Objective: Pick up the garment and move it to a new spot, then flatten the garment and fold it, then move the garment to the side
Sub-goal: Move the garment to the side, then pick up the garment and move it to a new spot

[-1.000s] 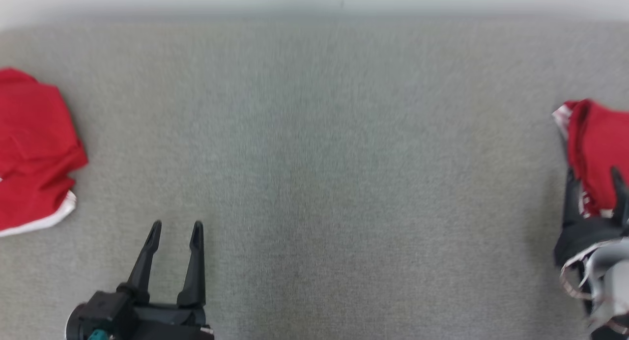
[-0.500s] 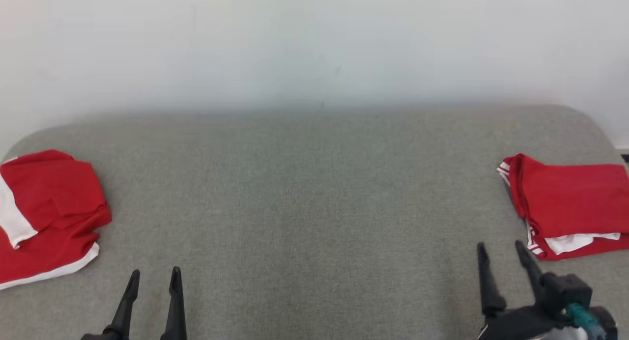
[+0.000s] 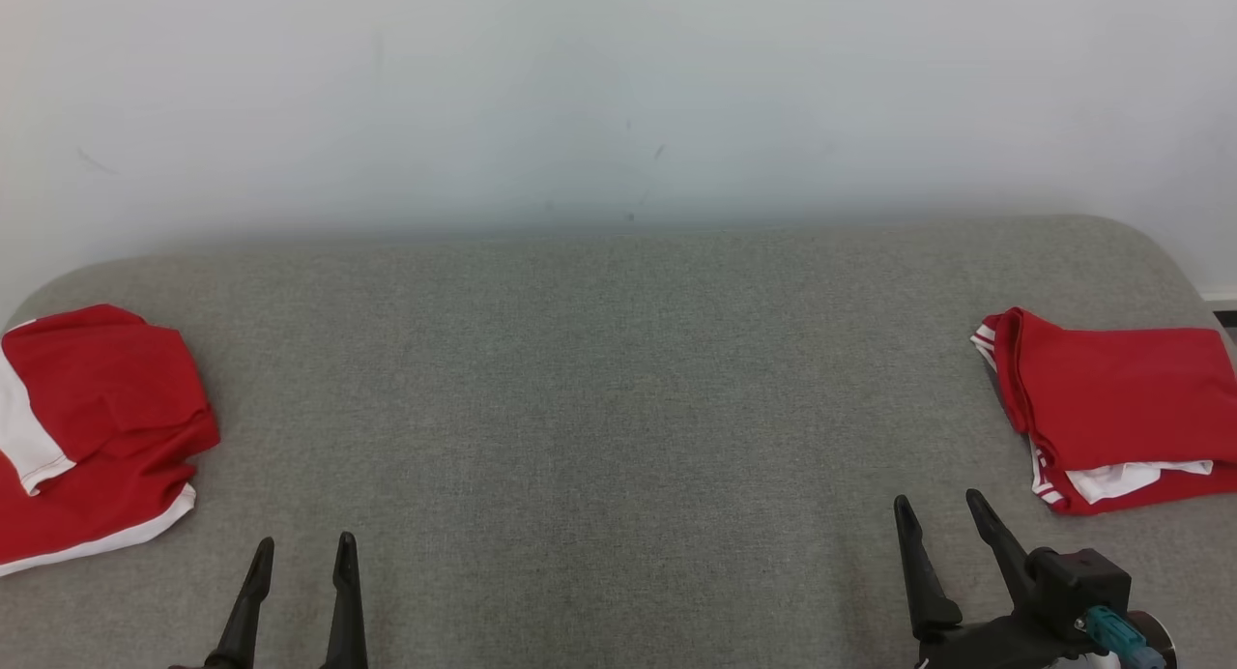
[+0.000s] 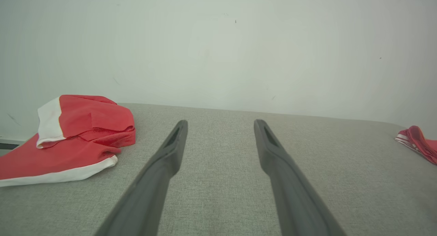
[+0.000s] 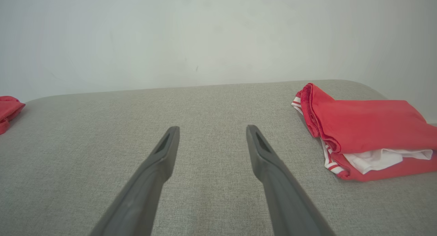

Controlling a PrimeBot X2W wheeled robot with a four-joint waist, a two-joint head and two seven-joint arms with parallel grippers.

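A folded red garment point(image 3: 1121, 389) with white trim lies at the right end of the grey padded surface point(image 3: 618, 408); the right wrist view shows this folded garment point(image 5: 365, 127) to the right of my fingers. My right gripper point(image 3: 939, 500) stands open and empty, below and left of it, apart from the cloth. A second, crumpled red garment point(image 3: 97, 427) with white bands lies at the left end, and the left wrist view has that crumpled garment point(image 4: 78, 127) on its left. My left gripper point(image 3: 303, 543) is open and empty, to its lower right.
A plain pale wall point(image 3: 618, 89) rises behind the surface's far edge. The surface's corners are rounded, and the wide stretch of grey between the two garments holds nothing.
The head camera has tilted up, bringing the wall into view. My right gripper, earlier against the folded garment, now stands apart from it to the lower left. Both stay open.
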